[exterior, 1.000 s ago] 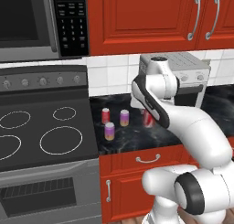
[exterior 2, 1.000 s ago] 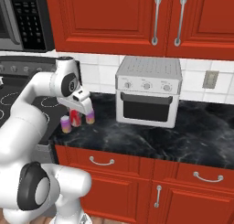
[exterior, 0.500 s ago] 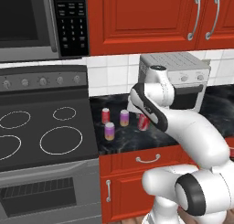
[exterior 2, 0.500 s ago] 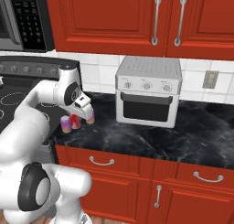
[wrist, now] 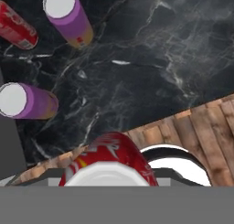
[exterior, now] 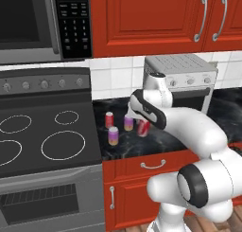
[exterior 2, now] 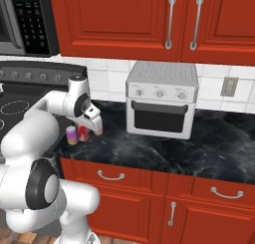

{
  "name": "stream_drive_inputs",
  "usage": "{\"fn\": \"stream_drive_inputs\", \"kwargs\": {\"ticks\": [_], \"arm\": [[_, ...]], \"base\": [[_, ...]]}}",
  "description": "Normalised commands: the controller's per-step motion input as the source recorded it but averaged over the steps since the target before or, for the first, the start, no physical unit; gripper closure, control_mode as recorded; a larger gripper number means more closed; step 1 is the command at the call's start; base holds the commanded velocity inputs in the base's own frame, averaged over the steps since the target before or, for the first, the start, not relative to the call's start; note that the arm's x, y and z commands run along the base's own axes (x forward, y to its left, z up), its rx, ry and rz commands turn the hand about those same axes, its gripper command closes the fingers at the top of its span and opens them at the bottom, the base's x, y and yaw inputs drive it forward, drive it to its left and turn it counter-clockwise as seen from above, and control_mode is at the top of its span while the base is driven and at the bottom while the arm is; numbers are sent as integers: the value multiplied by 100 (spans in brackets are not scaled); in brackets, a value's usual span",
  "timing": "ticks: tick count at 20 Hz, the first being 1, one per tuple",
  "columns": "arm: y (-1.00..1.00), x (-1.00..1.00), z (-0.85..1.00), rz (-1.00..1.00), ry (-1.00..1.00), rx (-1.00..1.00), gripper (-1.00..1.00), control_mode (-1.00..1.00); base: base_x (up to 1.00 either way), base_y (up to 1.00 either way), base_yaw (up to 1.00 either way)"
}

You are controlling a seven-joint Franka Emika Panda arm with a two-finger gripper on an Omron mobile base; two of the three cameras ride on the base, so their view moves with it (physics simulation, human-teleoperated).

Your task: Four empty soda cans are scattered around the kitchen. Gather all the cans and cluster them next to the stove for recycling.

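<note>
Hand view puts a red can (wrist: 109, 166) right at the bottom edge, its silvery top nearest the lens, and the gripper (exterior: 143, 126) looks clamped on it; the fingertips themselves are cut off, so I judge the grasp from how closely the can sits against the hand. From the left base view that red can hangs tilted just above the black counter (exterior: 160, 141), close beside the others. That is the worry: three cans already stand in a tight group next to the stove (exterior: 47, 136), and a tilted can lowered here could tip on landing or knock a neighbour over. The nearest purple can (exterior: 113, 135) stands close to the counter's front edge, so a nudge might send it to the floor.

Further back stand a second purple can (exterior: 128, 122) and a small red can (exterior: 109, 119), both upright. From the right base view the arm covers part of the group, and I cannot tell how much gap is left between the held can and the nearest standing one. Behind, the toaster oven (exterior 2: 160, 99) sits well apart, out of harm's way.
</note>
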Motion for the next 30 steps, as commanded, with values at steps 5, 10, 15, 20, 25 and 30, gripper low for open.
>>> {"fn": "stream_drive_inputs", "kwargs": {"ticks": [5,10,15,20,25,30], "arm": [[7,36,-28,0,0,-1,100,-100],[8,33,-31,0,0,-1,100,-100],[8,30,-32,0,1,-1,100,-100],[3,18,-33,0,7,0,100,-100],[4,20,-32,0,0,-1,100,-100],[5,18,-25,0,0,-1,100,-100]], "base": [[0,0,0],[0,0,0],[0,0,0],[0,0,0],[0,0,0],[0,0,0]]}}
